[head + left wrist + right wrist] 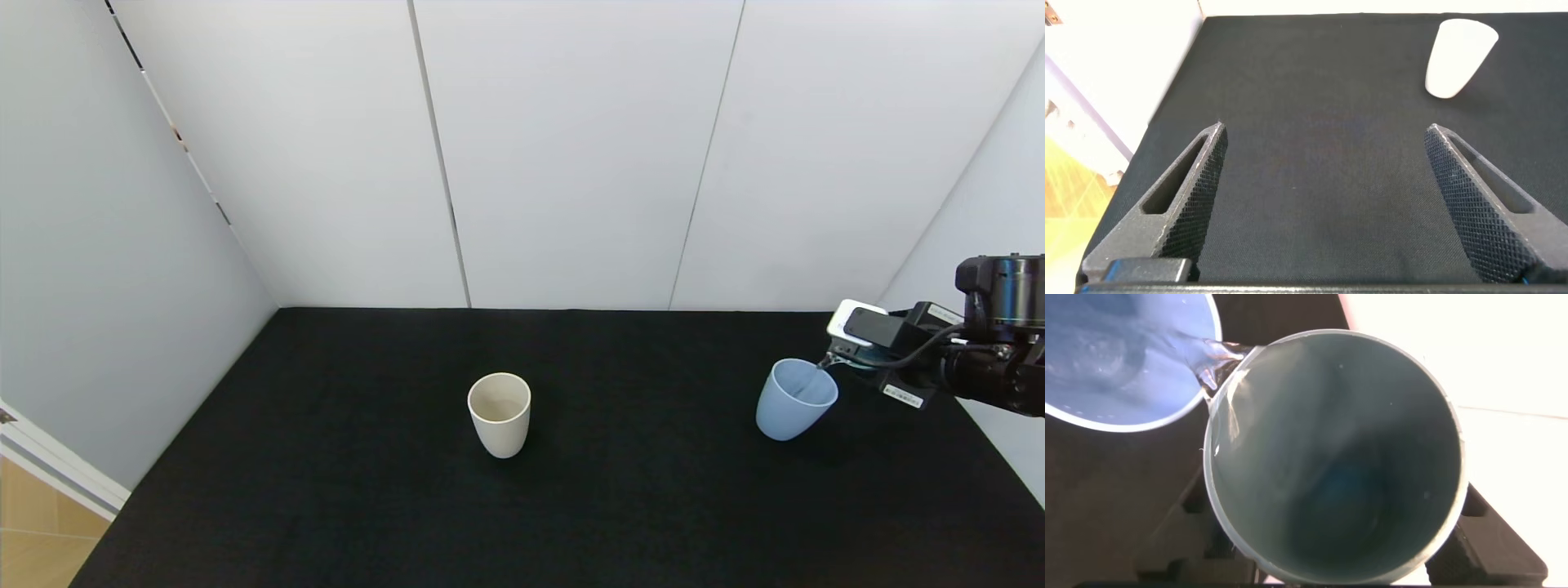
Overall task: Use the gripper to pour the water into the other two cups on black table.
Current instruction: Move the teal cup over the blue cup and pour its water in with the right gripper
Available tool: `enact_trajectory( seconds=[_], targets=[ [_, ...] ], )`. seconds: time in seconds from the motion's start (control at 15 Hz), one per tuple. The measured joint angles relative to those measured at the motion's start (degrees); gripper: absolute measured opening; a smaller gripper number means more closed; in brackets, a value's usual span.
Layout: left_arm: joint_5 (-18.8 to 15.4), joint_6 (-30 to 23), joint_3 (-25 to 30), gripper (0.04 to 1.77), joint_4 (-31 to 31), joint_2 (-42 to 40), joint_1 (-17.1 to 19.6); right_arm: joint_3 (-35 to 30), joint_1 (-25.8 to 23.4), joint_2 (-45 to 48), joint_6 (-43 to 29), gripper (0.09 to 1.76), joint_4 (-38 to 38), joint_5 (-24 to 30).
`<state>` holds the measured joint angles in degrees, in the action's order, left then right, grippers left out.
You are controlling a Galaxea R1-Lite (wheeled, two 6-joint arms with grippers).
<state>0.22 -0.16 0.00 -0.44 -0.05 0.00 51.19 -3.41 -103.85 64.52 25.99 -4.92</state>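
Note:
My right gripper is at the right side of the black table, shut on the teal cup and holding it tipped over the periwinkle blue cup. Water runs from the teal cup's rim into the blue cup, where it pools. In the head view the teal cup is mostly hidden behind the camera block. The cream-beige cup stands upright at the table's middle; it also shows in the left wrist view. My left gripper is open and empty above the near left of the table.
White wall panels close the table at the back and both sides. The table's left edge drops to a wooden floor.

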Motion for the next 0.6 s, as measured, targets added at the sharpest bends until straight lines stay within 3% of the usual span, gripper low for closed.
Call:
enact_trajectory(
  seconds=[0.6],
  targets=[
    [0.0,0.0,0.0,1.72,0.0,0.0,0.0,0.6,0.5,0.6,2.3,1.23,0.1,-0.7]
  ],
)
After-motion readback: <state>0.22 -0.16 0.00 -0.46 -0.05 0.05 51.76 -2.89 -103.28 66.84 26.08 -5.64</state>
